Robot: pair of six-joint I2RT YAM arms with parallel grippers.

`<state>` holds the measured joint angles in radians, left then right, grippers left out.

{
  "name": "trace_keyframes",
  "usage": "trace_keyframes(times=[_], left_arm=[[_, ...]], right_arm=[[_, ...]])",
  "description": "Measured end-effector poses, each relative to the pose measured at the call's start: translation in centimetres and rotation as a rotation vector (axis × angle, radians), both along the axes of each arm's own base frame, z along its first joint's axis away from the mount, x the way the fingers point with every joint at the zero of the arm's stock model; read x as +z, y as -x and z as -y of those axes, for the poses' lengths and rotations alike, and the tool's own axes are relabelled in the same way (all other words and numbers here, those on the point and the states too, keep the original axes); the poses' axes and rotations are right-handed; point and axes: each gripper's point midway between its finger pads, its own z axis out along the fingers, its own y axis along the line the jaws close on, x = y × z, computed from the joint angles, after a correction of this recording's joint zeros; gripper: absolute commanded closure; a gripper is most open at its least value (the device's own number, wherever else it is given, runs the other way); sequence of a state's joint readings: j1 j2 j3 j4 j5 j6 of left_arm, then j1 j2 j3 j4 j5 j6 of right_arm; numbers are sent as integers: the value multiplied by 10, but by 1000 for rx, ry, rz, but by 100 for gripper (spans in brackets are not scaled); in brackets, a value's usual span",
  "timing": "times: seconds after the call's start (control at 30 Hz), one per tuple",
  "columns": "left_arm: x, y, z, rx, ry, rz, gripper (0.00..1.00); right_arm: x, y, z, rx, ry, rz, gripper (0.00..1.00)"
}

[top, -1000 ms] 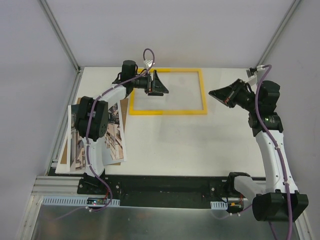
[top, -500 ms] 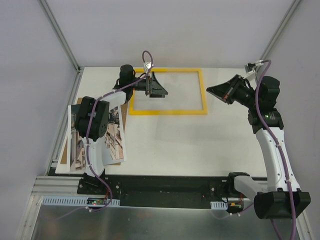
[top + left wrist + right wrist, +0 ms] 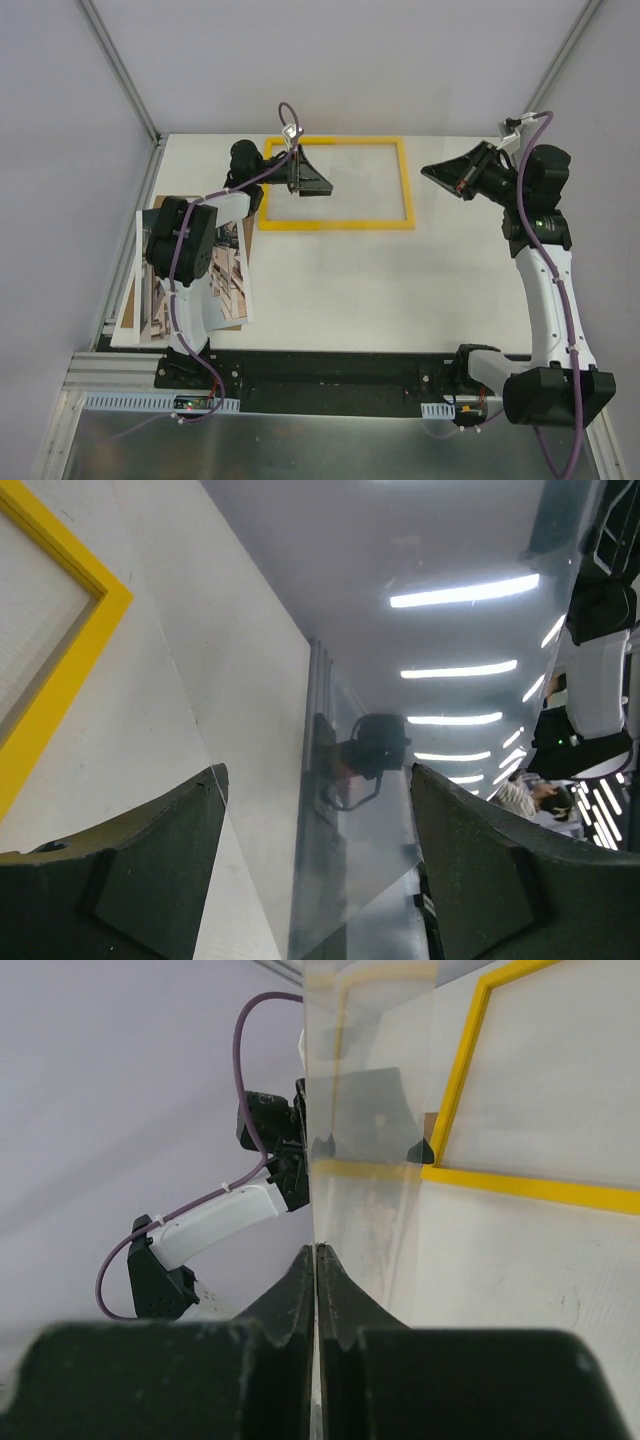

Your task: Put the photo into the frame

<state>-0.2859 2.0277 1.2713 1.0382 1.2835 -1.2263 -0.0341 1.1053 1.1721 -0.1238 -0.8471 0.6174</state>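
Photo: your rectangular paper print of a city street (image 3: 232, 285) lies flat at the left edge of the white table (image 3: 350, 290), toward the near left corner. It is partly hidden under the left arm, and a plain brown backing board (image 3: 126, 298) shows along its left side.
Photo axis: its long side runs near to far, along that left edge.
Frame: the thin, bright yellow rectangular picture frame (image 3: 335, 224) lies flat at the middle of the far edge, long side left to right, its near left corner close beside the photo.
Left pincer: your left gripper (image 3: 315, 180) hangs over the frame's left end with its jaws wide, one finger on each side of a clear stiff pane (image 3: 360, 860). No contact shows.
Right pincer: your right gripper (image 3: 316, 1252) is raised off the frame's right end, fingers pressed together on the pane's edge.
Key relation: from your left gripper the photo lies toward the near left corner. That arm is much the nearer, though I judge the pane has to be dealt with first.
Writing: no brand, label or readable text anywhere.
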Motion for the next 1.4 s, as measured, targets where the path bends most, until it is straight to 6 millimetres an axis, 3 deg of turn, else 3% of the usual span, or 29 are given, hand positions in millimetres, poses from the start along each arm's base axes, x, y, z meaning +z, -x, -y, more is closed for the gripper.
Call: trace_keyframes(times=[0.3,0.6,0.77,0.97,1.1,1.17,1.23,1.4], left_arm=[[32,11,-11,10,45,30,47],[50,23,-15,11,57,36,62],[71,31,-18,9,70,70,68],[87,41,-19,5,73,92,91],[89,43,-19,6,68,92,100],[87,43,-19,7,64,82,100],[85,44,-19,8,59,70,100],[83,49,-21,13,40,54,100]], right_arm=[[3,-15,12,0,-44,35,99],[-15,-34,19,11,-84,8,100],[-28,-42,19,23,-103,-20,99],[-34,-43,18,38,-115,-32,99],[-32,-44,18,43,-115,-22,94],[-32,-44,18,44,-115,-16,89],[-31,-44,17,48,-115,-13,78],[-32,-45,18,48,-114,-8,34]])
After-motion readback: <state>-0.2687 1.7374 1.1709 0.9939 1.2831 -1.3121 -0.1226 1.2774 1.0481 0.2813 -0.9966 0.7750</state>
